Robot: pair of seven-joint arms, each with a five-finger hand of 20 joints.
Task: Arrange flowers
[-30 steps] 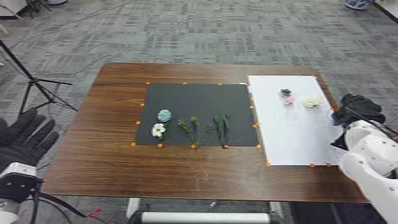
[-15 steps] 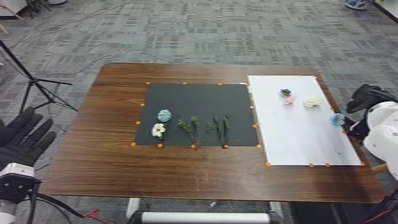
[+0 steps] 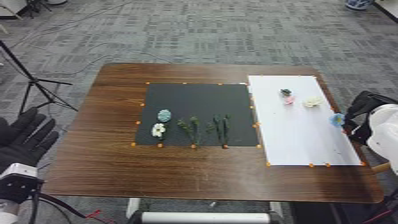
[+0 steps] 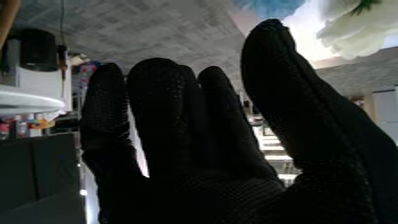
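Note:
In the head view, my right hand (image 3: 366, 104) is at the table's right edge, just beside a blue flower (image 3: 338, 119) on the white sheet (image 3: 311, 141). In the right wrist view the glove of my right hand (image 4: 213, 185) has its fingers straight, holding nothing, with the blue flower (image 4: 269, 7) and a cream flower (image 4: 360, 32) beyond. Farther back on the sheet are a cream flower (image 3: 312, 102), a pink flower (image 3: 289, 100) and a small dark one (image 3: 285, 92). My left hand (image 3: 27, 140) stays left of the table, fingers straight.
A black mat (image 3: 191, 100) on the brown table (image 3: 107, 170) bears a light blue bloom (image 3: 164, 115), a white flower (image 3: 158, 130) and several green stems (image 3: 221, 131). Orange markers edge mat and sheet. A black tripod (image 3: 33, 80) stands left of the table.
My right hand has drawn back from the sheet's right edge toward the right, and the blue flower has come into sight there. The left hand keeps still.

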